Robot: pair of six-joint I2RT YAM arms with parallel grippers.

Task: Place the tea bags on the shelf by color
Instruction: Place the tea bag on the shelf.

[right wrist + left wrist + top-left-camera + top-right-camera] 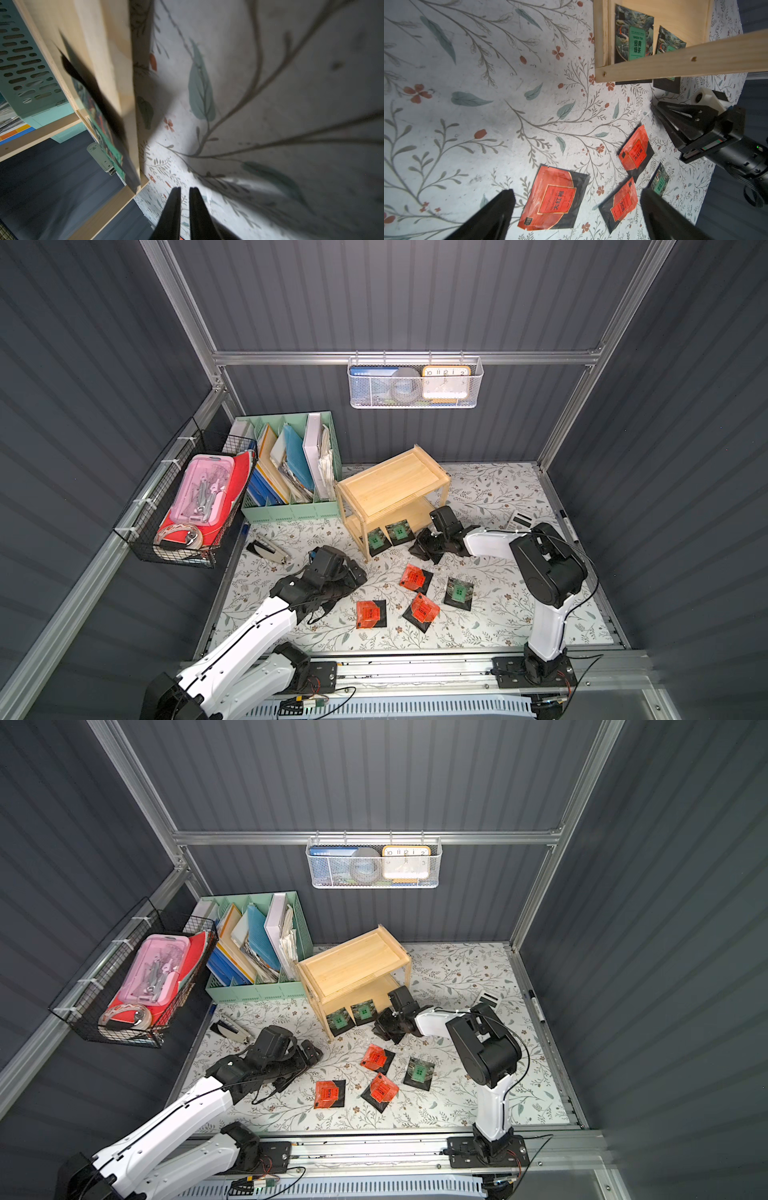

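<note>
- The light wooden shelf [390, 483] stands far and middle on the flowered table [498, 626]. It sits just beside the mint-green file organizer [291, 510] on its left.
- On the shelf's lower board lie two green packets side by side, the left shelf bag [377, 540] and the right shelf bag [399, 531]. Their near edges jut out past the board's rim.
- The right gripper [417, 549] hangs low over the table, just right of those two bags and close to the shelf's near right post. From its wrist view the fingers [197, 214] stand almost together with only a thin slit between them and nothing in it.
- The left gripper [349, 589] hovers over the table to the left of the loose packets. Its jaws are spread wide and grip nothing. Its wrist view looks down between the fingers [500, 209] at an orange packet.
- Three orange packets lie flat on the table nearer than the shelf, between the two arms. They are the far orange bag [413, 577], the near-left orange bag [370, 614] and the near-right orange bag [424, 609]. They are close to one another, and the far and near-right ones touch at their corners.
- The loose green bag [458, 592] lies flat just right of the orange ones, apart from the shelf.
- A stapler [268, 549] lies near the table's left edge, well clear of the packets.
</note>
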